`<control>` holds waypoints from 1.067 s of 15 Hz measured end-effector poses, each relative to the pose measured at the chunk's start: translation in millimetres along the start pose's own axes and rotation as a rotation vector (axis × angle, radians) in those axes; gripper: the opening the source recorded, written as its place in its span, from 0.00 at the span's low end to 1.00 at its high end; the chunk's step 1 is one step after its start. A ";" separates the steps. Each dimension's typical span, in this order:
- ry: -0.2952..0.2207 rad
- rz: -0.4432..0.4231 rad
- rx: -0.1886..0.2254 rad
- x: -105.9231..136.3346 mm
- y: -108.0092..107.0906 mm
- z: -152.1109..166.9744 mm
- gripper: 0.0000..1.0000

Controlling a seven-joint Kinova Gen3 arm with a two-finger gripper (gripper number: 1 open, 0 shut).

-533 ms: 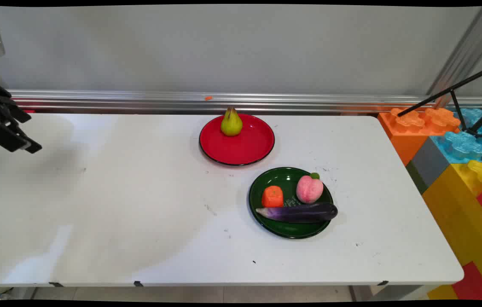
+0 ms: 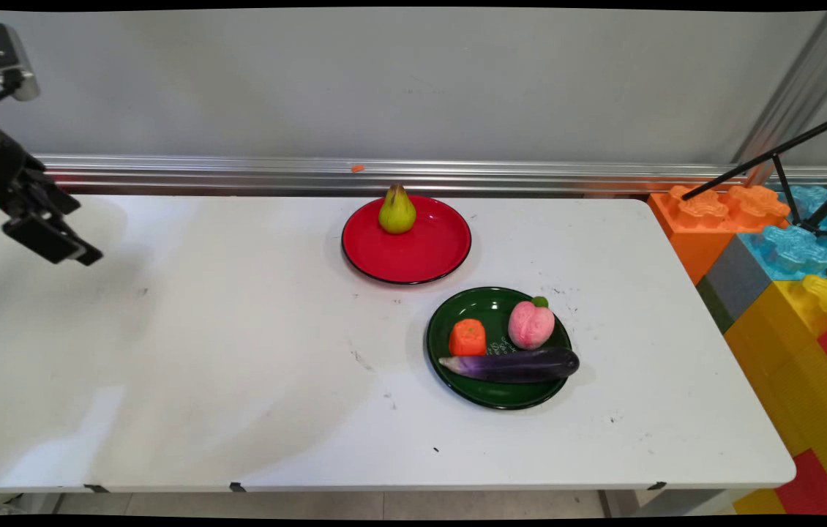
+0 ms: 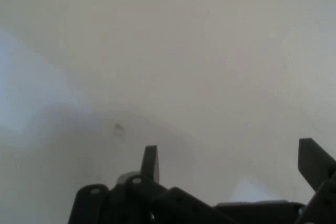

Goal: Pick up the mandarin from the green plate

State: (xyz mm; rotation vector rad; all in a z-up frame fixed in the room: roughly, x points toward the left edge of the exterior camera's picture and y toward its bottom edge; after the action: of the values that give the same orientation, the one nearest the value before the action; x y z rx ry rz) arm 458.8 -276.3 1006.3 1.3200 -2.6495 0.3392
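The gripper (image 2: 55,245) hangs over the bare far-left table (image 2: 201,351), jaws apart and empty, well apart from both plates; any approach should travel high.

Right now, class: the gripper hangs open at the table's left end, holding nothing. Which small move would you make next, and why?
Probably ease the gripper right toward the pear on the red plate: it's open, empty and far from every fruit.
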 end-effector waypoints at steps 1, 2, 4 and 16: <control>0.004 -0.004 0.005 5.8 6.4 2.0 1.00; 0.009 -0.008 0.011 12.0 12.8 4.2 1.00; 0.016 -0.015 0.019 24.7 25.2 8.7 1.00; 0.091 0.109 -0.099 193.5 156.0 51.6 1.00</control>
State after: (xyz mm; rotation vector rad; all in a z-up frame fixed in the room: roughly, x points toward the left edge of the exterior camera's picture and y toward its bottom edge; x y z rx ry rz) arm 216.0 -347.2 983.7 1.1077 -2.6307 0.2709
